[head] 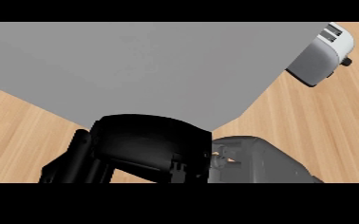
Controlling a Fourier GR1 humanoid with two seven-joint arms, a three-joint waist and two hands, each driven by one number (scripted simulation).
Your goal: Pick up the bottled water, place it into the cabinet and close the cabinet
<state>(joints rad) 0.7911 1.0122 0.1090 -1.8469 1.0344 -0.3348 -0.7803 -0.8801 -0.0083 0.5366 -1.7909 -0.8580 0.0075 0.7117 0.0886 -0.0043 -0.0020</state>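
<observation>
A wooden worktop (pixel 308 118) carries a big grey cabinet (pixel 154 66) and a toaster (pixel 322 57). One robot hand (pixel 140 152) presses against the cabinet; I cannot tell its grasp or side. The bottle is hidden. The hand's push may skid the cabinet.

A pale wooden tabletop (pixel 308 118) with a fine lengthwise grain filled the lower left and right of the head view. Over it spread a broad, flat grey panel (pixel 154 71), plain and evenly lit, covering most of the upper part and narrowing to a corner near the middle (what it belonged to could not be told). At the upper right a toaster (pixel 321 57) in silver and white stood on the wood, tilted in the view, with a small dark knob on its side. The light was soft and cast only faint shadows.
</observation>
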